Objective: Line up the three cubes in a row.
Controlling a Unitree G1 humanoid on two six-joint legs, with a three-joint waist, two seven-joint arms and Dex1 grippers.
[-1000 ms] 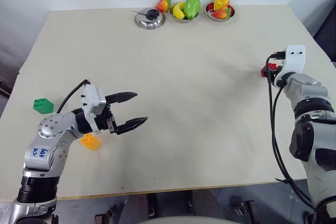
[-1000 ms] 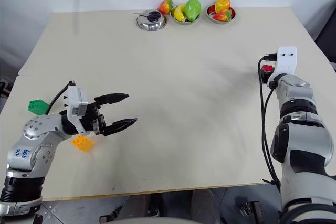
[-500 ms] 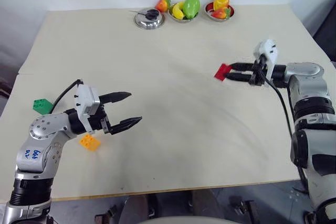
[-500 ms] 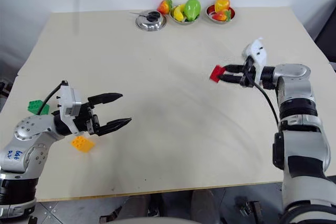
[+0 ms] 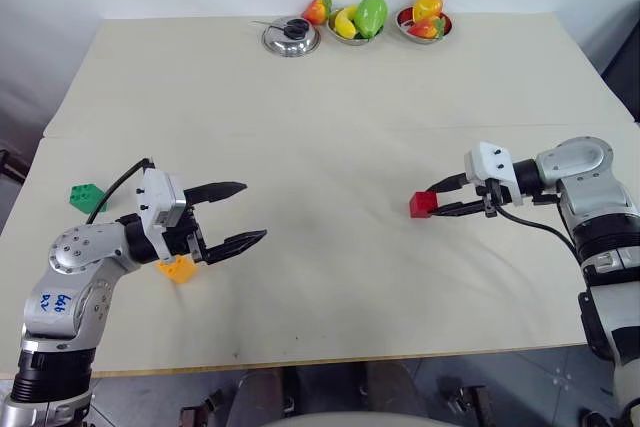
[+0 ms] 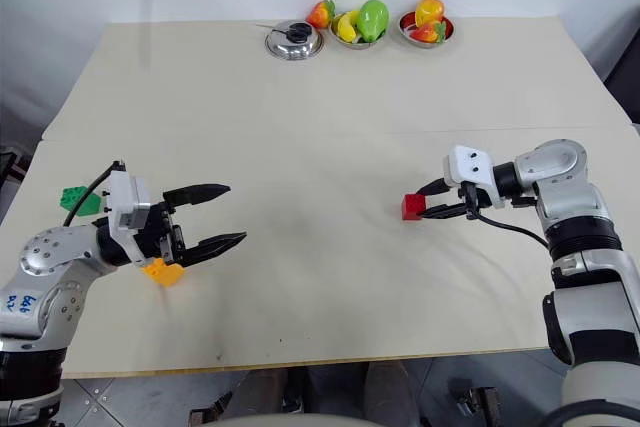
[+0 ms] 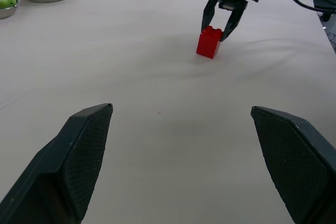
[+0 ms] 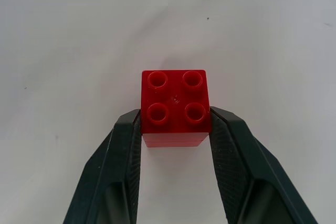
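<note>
Red block clamped in the right gripper [image 5: 447, 200], toward the desk's right edge — the other two blocks sat far off at the left edge.

The right gripper's jaws were pressed on the flat sides of the red studded block [image 8: 175, 106], studs up; whether it rested on the desk [image 5: 330, 127] or hung just above was hard to tell. The left gripper [image 5: 232, 215] stood with jaws wide apart, holding nothing, just beside the orange-yellow block [image 5: 179, 268], partly hiding it; the green block [image 5: 86, 197] lay near the left edge. Such blocks likely handle light, rigid and slick — best pinched across opposite smooth faces.
</note>
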